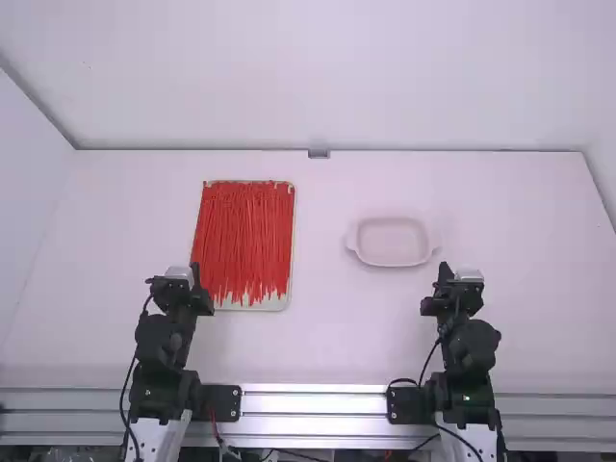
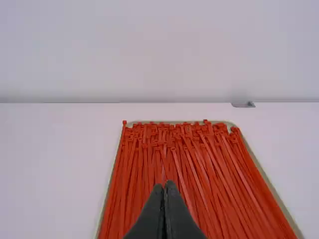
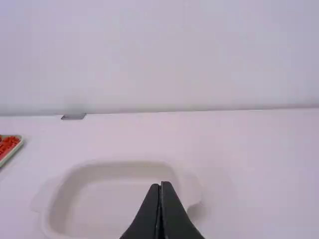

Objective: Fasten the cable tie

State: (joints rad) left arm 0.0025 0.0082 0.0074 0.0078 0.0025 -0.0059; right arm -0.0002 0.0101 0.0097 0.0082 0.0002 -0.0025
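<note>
A thick pile of red cable ties (image 1: 244,243) lies lengthwise on a pale tray (image 1: 293,234) left of the table's middle; the same cable ties (image 2: 199,164) fan out ahead in the left wrist view. My left gripper (image 1: 195,276) hovers at the tray's near left corner, fingers pressed together and holding nothing; its tips (image 2: 165,185) meet over the ties. My right gripper (image 1: 444,273) is shut and empty just in front of the white dish (image 1: 390,242), and its tips (image 3: 161,185) sit before the dish's near rim (image 3: 124,174).
The white dish holds nothing. A small grey bracket (image 1: 319,153) sits at the table's far edge. Bare white tabletop surrounds the tray and dish, with walls at the back and left. An aluminium rail (image 1: 308,399) runs along the near edge by the arm bases.
</note>
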